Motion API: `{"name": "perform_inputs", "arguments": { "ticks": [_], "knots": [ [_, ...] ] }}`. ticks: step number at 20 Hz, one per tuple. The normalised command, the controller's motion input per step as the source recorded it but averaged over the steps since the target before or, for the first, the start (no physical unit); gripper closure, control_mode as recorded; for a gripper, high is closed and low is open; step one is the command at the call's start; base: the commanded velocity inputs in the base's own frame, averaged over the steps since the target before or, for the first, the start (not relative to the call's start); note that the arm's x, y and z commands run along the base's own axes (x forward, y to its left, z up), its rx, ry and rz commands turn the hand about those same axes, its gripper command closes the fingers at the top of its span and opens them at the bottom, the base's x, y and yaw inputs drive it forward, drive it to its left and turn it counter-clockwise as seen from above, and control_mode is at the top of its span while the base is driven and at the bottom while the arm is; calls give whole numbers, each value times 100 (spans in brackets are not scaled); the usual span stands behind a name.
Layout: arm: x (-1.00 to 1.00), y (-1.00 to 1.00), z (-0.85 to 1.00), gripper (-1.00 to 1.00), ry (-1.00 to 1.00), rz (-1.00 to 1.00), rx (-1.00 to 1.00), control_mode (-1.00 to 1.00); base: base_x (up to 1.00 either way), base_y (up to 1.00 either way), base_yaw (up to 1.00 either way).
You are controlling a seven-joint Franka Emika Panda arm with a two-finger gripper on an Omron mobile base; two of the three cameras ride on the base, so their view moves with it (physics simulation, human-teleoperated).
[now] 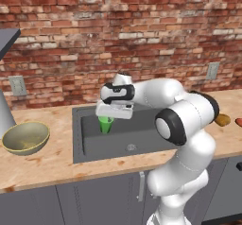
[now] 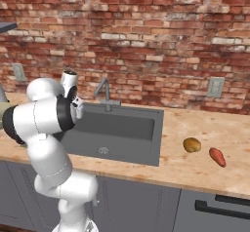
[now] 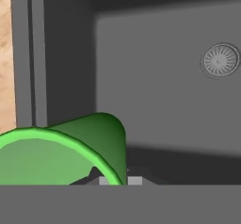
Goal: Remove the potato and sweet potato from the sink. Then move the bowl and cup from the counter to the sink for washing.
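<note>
While the gripper (image 1: 107,118) is clamped on the cup (image 1: 106,124) over the sink's (image 1: 94,143) left end, bowl (image 1: 25,137) sits near the counter's (image 2: 195,167) left edge, potato (image 2: 192,145) and sweet potato (image 2: 217,157) right.

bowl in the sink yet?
No, the bowl sits on the counter left of the sink; the claw holds the cup over the basin.

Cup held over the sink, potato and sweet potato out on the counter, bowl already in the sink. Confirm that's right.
Not quite: the bowl sits on the counter left of the sink, as the left base view shows. The rest holds: the gripper holds the cup over the sink; potato and sweet potato lie on the counter.
</note>
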Motion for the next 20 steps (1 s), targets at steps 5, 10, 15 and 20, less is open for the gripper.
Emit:
{"name": "perform_inputs", "arguments": {
  "ticks": [5, 10, 15, 20],
  "knots": [
    [7, 5, -28, 100, 0, 0, 0, -100, 0, 0, 0],
    [10, 6, -26, 100, 0, 0, 0, -100, 0, 0, 0],
    [14, 9, -25, 100, 0, 0, 0, -100, 0, 0, 0],
    [15, 8, -25, 100, 0, -1, 0, -100, 0, 0, 0]
  ]
}}
